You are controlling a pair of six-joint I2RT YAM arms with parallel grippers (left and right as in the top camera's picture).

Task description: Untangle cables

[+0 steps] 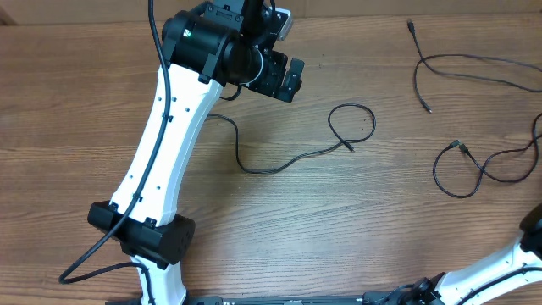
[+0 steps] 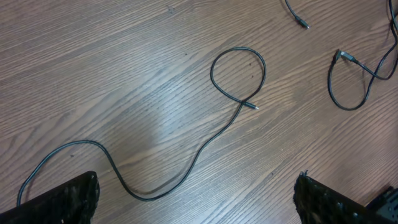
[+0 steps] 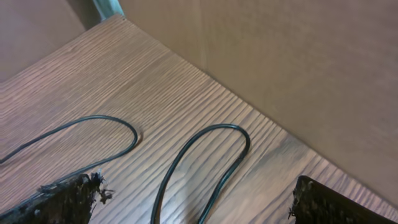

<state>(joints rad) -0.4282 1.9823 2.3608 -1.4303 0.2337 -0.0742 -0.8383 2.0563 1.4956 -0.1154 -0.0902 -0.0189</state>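
Three thin black cables lie on the wooden table (image 1: pixel 339 229): the centre cable (image 1: pixel 254 172), curled into one loop beside its plug, the upper cable (image 1: pixel 449 56) at the far right, and the looped cable (image 1: pixel 461 196) nearer the robot, both well apart from the centre one. The left gripper (image 2: pixel 196 202) hangs above the centre cable with its two fingers spread wide and nothing between them. The right gripper (image 3: pixel 193 205) is likewise spread wide and holds nothing, over two cable bends near the table edge; which cables these are cannot be determined.
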